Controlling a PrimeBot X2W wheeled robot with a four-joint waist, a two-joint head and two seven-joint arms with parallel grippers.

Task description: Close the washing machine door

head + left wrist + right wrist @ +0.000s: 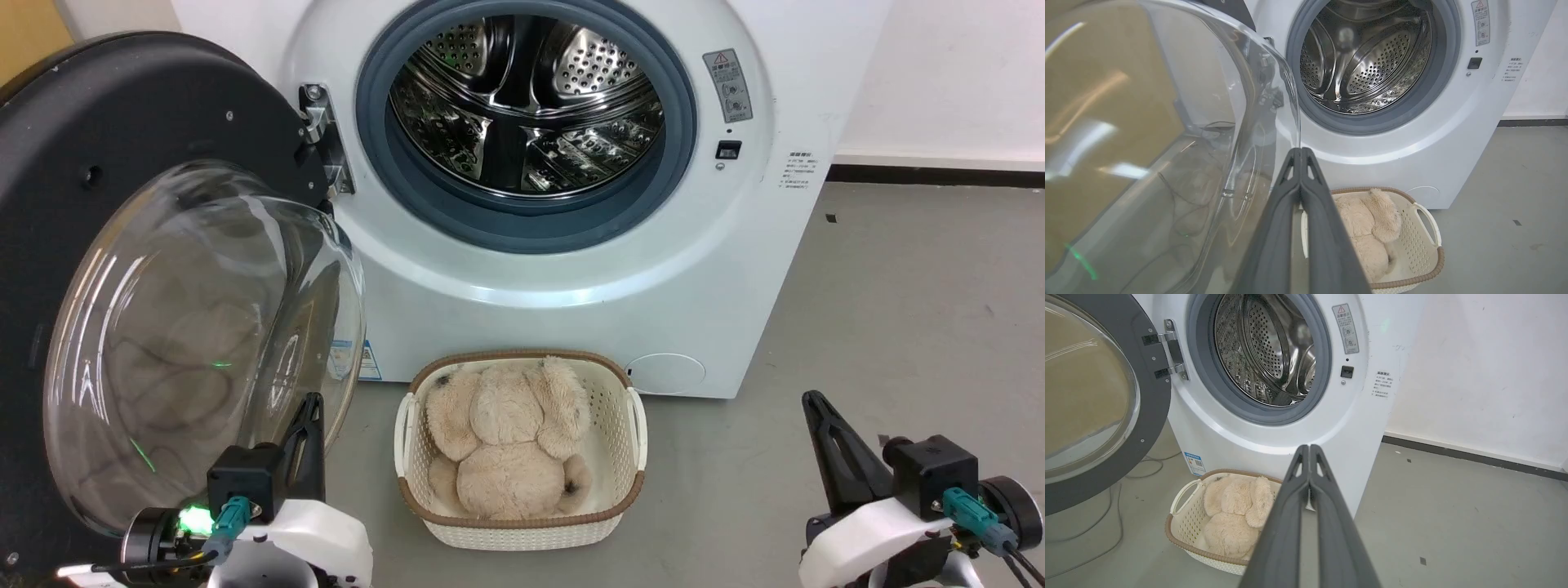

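While the door [122,106] hangs wide open on its hinge at the left edge of the washing machine [653,269], nothing is done yet. Your left gripper [1301,152] and right gripper [1306,447] have fingers pressed together, empty. You have the whole swing left.

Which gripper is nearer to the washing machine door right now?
Left. The left gripper hangs beside the glass of the washing machine door; the right gripper is well off, beyond the basket.
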